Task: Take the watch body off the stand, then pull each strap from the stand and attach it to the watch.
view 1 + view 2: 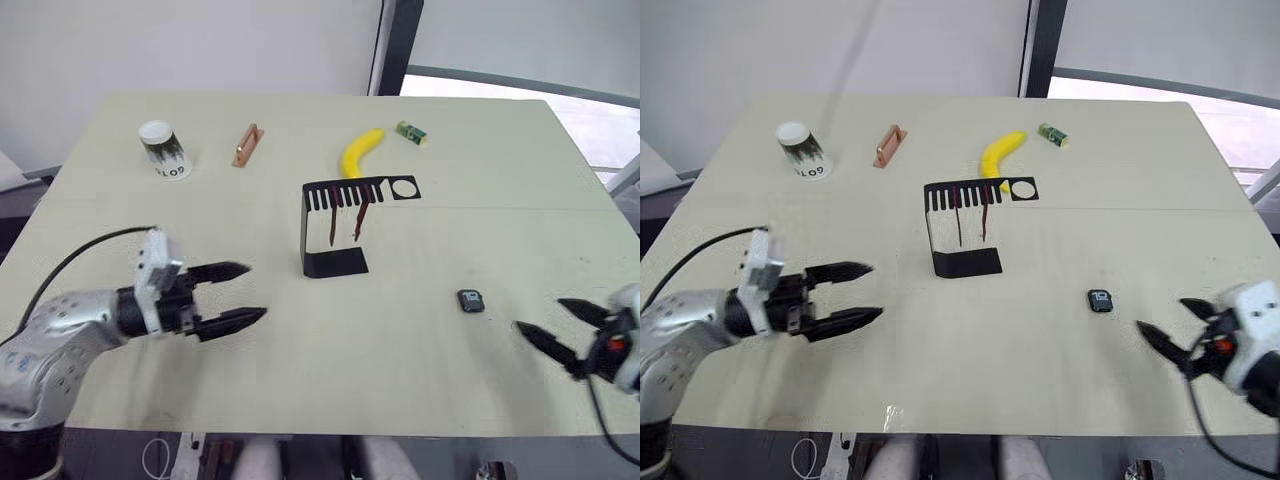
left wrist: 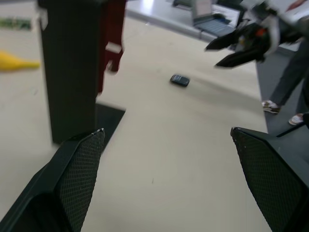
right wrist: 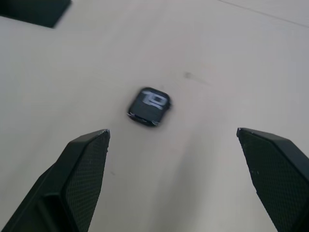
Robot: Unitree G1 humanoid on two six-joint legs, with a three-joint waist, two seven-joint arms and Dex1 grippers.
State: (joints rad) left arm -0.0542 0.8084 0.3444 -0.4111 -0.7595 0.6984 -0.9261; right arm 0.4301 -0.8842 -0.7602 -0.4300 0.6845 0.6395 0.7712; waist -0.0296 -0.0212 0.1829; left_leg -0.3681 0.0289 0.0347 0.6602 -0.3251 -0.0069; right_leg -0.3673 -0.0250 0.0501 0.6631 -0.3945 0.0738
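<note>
Both tools (left (image 1: 240, 293), right (image 1: 556, 322)) gape; watch body (image 1: 471, 301) seemingly flat on table (image 1: 420, 380).

Matt pale laminate table top (image 1: 300, 380) under thin black matt sheet-metal stand (image 1: 330, 262). Glossy-screened small black watch body (image 3: 149, 107) right of the stand. Textured mesh-patterned black fingertip pads (image 3: 87, 174). Beyond the stand, shiny copper-coloured metal bar (image 1: 246, 145).
</note>
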